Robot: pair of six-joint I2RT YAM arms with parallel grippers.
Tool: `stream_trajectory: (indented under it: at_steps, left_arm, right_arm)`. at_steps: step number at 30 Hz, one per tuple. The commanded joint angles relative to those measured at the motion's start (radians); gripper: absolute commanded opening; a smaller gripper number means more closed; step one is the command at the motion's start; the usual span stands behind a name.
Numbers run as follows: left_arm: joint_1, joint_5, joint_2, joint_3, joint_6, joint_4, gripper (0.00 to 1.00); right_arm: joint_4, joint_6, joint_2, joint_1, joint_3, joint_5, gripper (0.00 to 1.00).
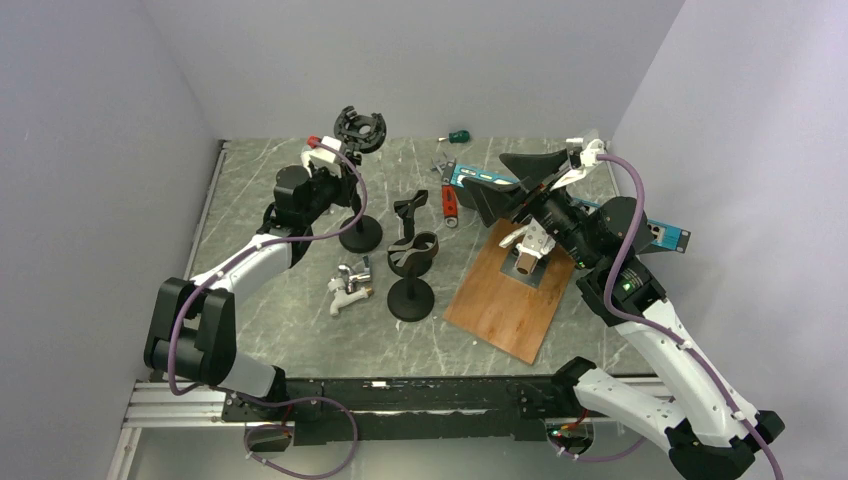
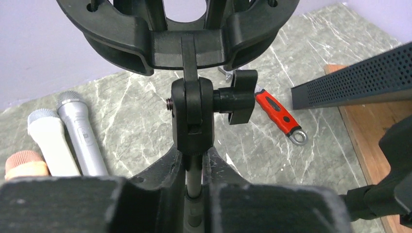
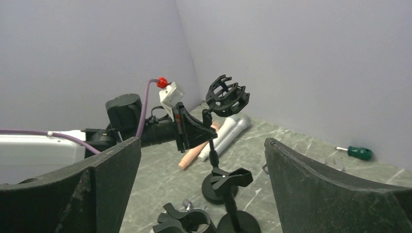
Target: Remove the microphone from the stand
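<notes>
Closest to my left wrist lens, the left gripper (image 2: 193, 191) is clenched on the thin pole (image 2: 194, 170) of the stand (image 1: 360, 238). Its dark fingers (image 2: 63, 204) fill the bottom of that view. From the top camera I see this arm reaching from its base toward 1 o'clock on the marble table (image 1: 290, 320). The right arm reaches toward 11 o'clock. The right gripper (image 3: 201, 155) is released, its jaws spread wide with nothing between them.

A wooden board (image 1: 505, 305) lies at 4 o'clock on the table. A long black rack panel (image 1: 664, 233) with a blue edge lies at 2 o'clock, just behind the board.

The stand is upright on its round base, with the black shock mount (image 2: 194, 48) at its top, above the left gripper. Two more black stands are near the table's centre, one with a cup-shaped holder (image 1: 414, 250) and one with a clip (image 1: 408, 208).

Three microphones lie flat on the marble, side by side and off the stand. They are at 8 o'clock of the pole in my left wrist view: one silver (image 2: 80, 131), one white (image 2: 48, 141), one peach-headed (image 2: 24, 165).

A chrome tap piece (image 1: 350, 283) lies at 9 o'clock of the cup holder's base. A red-handled tool (image 2: 282, 114) lies at 3 o'clock of the pole. A green-handled screwdriver (image 1: 458, 135) lies at 12 o'clock, by the back wall.
</notes>
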Motion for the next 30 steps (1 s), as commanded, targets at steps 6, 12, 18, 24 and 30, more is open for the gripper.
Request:
stream_trajectory:
  at_steps: [6, 12, 18, 24, 30]
  left_arm:
    - [0.008, -0.087, -0.09, 0.018, -0.143, -0.108, 0.79]
    - [0.007, -0.037, -0.181, 0.037, -0.18, -0.239, 0.85]
    - [0.029, 0.082, -0.289, 0.096, -0.212, -0.415, 0.85]
    - [0.239, 0.477, -0.267, 0.139, -0.53, -0.333, 0.82]
    - [0.325, 0.684, -0.155, 0.12, -0.844, 0.075, 0.83]
  right_arm:
    - [0.089, 0.067, 0.032, -0.002, 0.017, -0.065, 1.0]
    - [0.096, 0.06, 0.048, -0.001, 0.015, -0.061, 1.0]
    - [0.086, 0.04, 0.05, -0.001, 0.012, -0.051, 1.0]
    - [0.089, 0.028, 0.048, -0.001, 0.004, -0.037, 1.0]
    - [0.101, 0.032, 0.046, -0.001, -0.007, -0.037, 1.0]
